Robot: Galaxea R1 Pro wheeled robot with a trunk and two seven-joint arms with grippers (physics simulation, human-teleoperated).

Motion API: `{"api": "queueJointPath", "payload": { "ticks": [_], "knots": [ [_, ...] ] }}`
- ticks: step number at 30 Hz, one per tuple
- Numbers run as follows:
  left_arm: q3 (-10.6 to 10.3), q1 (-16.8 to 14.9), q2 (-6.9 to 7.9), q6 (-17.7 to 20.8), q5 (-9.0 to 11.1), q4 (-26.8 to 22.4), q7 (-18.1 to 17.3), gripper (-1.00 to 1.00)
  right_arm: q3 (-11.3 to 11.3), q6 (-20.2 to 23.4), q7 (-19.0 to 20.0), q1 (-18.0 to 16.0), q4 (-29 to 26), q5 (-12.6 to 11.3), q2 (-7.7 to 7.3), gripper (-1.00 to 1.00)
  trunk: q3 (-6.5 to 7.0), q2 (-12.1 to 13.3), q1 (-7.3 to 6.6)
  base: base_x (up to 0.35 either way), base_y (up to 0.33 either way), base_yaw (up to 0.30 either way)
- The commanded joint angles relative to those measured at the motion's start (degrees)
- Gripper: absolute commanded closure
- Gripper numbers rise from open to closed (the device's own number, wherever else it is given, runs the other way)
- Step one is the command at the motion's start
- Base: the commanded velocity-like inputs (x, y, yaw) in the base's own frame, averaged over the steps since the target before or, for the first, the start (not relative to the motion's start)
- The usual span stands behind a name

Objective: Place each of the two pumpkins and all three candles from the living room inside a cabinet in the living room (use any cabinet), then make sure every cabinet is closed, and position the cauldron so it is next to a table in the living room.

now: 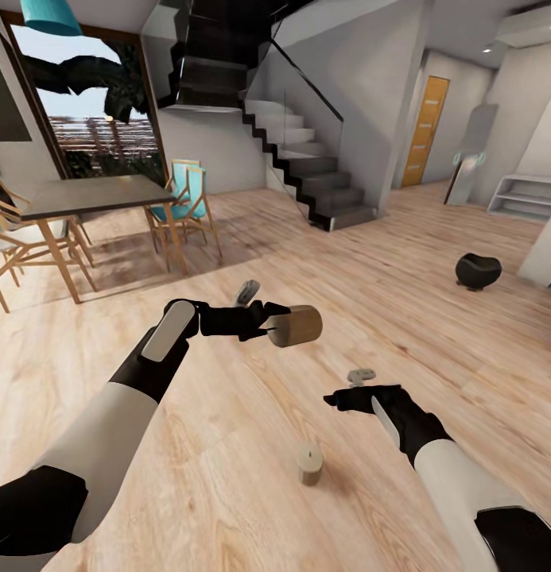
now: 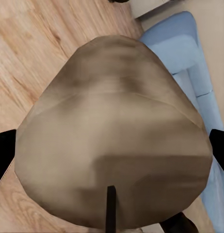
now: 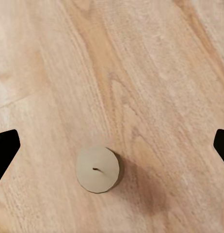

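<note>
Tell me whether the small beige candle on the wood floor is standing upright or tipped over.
Upright. The small beige candle stands on its flat base on the wood floor, wick pointing up; the right wrist view shows its round top face-on.

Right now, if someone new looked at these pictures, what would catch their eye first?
Probably the tan candle held sideways in the left gripper, above the plank floor. Next, a second candle standing upright on the floor, below the open right gripper. A black cauldron sits farther off to the right.
</note>
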Motion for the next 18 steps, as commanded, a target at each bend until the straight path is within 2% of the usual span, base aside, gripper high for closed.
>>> {"api": "queueJointPath", "payload": {
  "ticks": [1, 7, 10, 11, 12, 16, 18],
  "knots": [
    [0.02, -0.01, 0.00, -0.06, 0.53, -0.02, -0.03, 1.00, 0.00, 0.00, -0.03, 0.01, 0.01, 0.00, 0.00, -1.00, 0.00, 0.00, 0.00, 0.332, 0.000, 0.000],
    [0.02, -0.01, 0.00, -0.06, 0.49, 0.05, -0.03, 1.00, 0.00, 0.00, -0.07, 0.03, 0.03, 0.00, 0.00, -1.00, 0.00, 0.00, 0.00, 0.330, 0.000, 0.000],
    [0.02, -0.01, 0.00, -0.05, 0.44, 0.05, -0.03, 1.00, 0.00, 0.02, -0.07, -0.02, -0.04, 0.13, 0.00, -1.00, 0.00, 0.00, 0.00, 0.012, 0.000, 0.000],
    [0.02, -0.01, -0.05, -0.04, 0.48, -0.03, -0.03, 1.00, 0.00, 1.06, -0.24, -0.05, 0.38, -0.11, -0.08, -1.00, 0.00, 0.00, 0.00, 0.000, 0.000, 0.000],
    [0.02, -0.01, -0.13, 0.00, 0.51, -0.05, -0.03, 1.00, -0.08, 3.21, -0.83, -0.21, 3.30, -0.21, -0.18, -1.00, 0.00, 0.00, 0.00, 0.000, 0.000, 0.000],
    [0.02, -0.01, -0.30, 0.01, 0.53, -0.20, -0.03, 1.00, -0.16, 5.67, -6.78, -2.20, 11.86, -0.36, -0.17, -1.00, 0.00, 0.00, 0.00, 0.000, 0.000, 0.000],
    [0.02, -0.01, -0.30, -0.03, 0.53, -0.33, -0.03, 1.00, -0.20, 6.08, -10.60, -3.12, 13.96, -0.42, 0.03, -1.00, 0.00, 0.00, 0.00, 0.000, 0.000, 0.000]
  ]
}}
